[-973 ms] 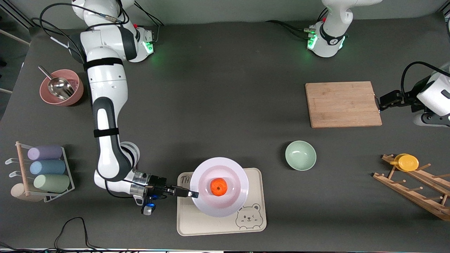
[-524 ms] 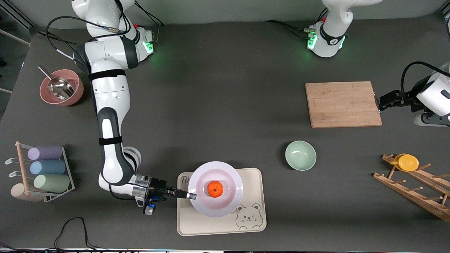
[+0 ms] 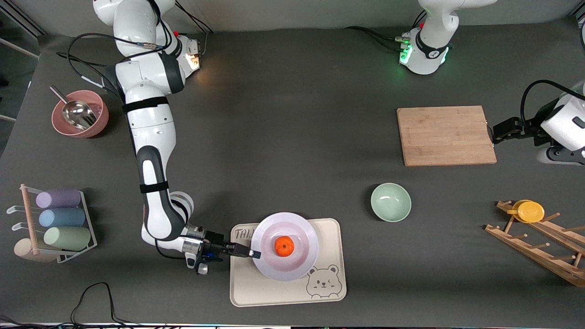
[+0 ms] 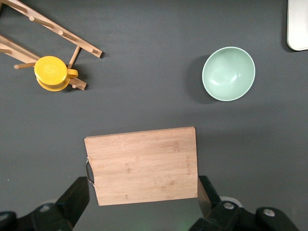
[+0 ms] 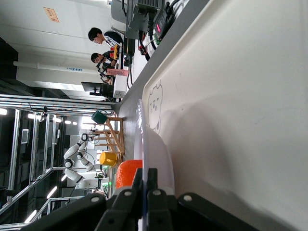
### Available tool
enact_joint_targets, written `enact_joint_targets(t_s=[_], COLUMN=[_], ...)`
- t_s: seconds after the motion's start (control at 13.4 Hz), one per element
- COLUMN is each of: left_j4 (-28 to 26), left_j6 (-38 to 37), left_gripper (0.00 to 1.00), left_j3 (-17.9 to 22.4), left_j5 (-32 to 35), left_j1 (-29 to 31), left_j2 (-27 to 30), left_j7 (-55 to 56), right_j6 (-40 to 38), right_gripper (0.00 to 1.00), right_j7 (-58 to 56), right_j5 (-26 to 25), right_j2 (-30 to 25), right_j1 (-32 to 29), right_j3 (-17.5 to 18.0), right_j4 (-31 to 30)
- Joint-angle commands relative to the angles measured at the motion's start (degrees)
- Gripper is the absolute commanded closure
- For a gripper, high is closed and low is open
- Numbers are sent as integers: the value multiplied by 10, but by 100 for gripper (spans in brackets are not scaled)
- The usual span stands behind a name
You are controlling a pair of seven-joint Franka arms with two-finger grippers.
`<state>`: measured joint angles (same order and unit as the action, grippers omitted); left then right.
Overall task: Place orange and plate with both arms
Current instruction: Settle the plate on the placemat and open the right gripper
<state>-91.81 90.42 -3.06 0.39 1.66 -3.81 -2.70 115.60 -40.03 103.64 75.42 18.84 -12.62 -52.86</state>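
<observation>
The white plate [image 3: 273,228] with the orange [image 3: 284,246] in its middle sits low on or just over the cream bear tray [image 3: 256,288]; I cannot tell if it touches. My right gripper [image 3: 254,253] is shut on the plate's rim at the right arm's end. In the right wrist view the fingers [image 5: 153,179] pinch the plate's edge [image 5: 144,139], with the orange [image 5: 126,174] beside them and the tray [image 5: 231,96] under it. My left gripper [image 3: 499,132] waits open and empty beside the wooden cutting board [image 3: 445,135]; the left wrist view shows it [image 4: 143,195] over the board [image 4: 142,163].
A pale green bowl [image 3: 390,202] stands between tray and board. A wooden rack [image 3: 539,249] with a yellow cup [image 3: 530,211] is at the left arm's end. A pink bowl with a metal scoop [image 3: 80,114] and a wire rack of pastel cups [image 3: 59,219] are at the right arm's end.
My right gripper has lowered the plate with the orange down toward the tray, and the right arm has stretched a little. The left arm has not moved.
</observation>
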Motion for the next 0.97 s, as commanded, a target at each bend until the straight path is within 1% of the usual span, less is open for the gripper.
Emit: enact_joint_targets(t_s=[0.0, 0.67, 0.75, 0.82, 0.9], left_j4=[-3, -5, -5, -5, -5], left_j6=[-8, -9, -9, -9, -9], left_gripper=[0, 0, 0, 0, 0], left_j3=[6, 6, 6, 6, 6], left_j5=[6, 6, 6, 6, 6], left_j1=[-9, -10, -10, -10, -10], left_j2=[6, 6, 6, 6, 6], left_j7=[3, 3, 3, 3, 3], right_j6=[8, 9, 10, 14, 16], right_gripper=[100, 100, 49, 45, 44], right_j7=[-5, -1, 5, 5, 5], right_j5=[-5, -5, -5, -5, -5], right_j2=[18, 18, 18, 17, 17], right_j1=[-13, -14, -14, -14, -14], right_j3=[14, 15, 16, 22, 23], right_j4=[36, 36, 36, 36, 36])
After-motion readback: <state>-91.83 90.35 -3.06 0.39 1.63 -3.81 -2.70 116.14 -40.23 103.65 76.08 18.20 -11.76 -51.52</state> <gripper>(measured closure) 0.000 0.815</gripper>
